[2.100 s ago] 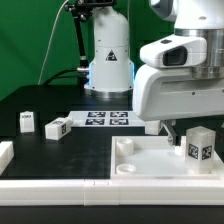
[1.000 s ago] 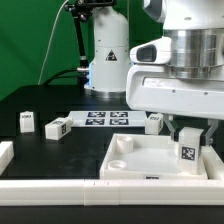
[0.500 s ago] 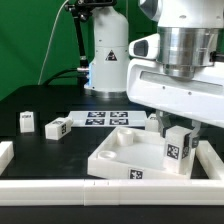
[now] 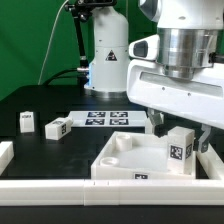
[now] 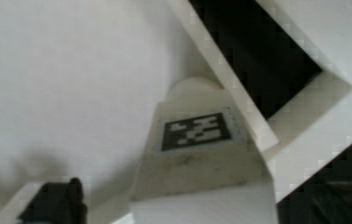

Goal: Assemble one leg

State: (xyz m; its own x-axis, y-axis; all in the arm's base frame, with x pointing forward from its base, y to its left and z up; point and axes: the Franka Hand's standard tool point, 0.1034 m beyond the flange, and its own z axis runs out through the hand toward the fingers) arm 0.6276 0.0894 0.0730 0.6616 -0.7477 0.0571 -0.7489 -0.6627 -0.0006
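A: Where is the leg?
B: The tagged white leg [image 4: 180, 152] stands at lower right, by the open pincer [image 4: 181, 133] above the white tray piece [image 4: 125, 160].
A: And elsewhere?
B: Two more legs [image 4: 26, 122] [image 4: 57, 127] rest on the black worktop [image 4: 60, 150], middle left.

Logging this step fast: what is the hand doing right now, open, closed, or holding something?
Hand: open by a leg, over the white tray-like piece.

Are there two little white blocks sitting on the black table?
Yes, one leg and another leg sit apart on the black table, toward the exterior view's left.
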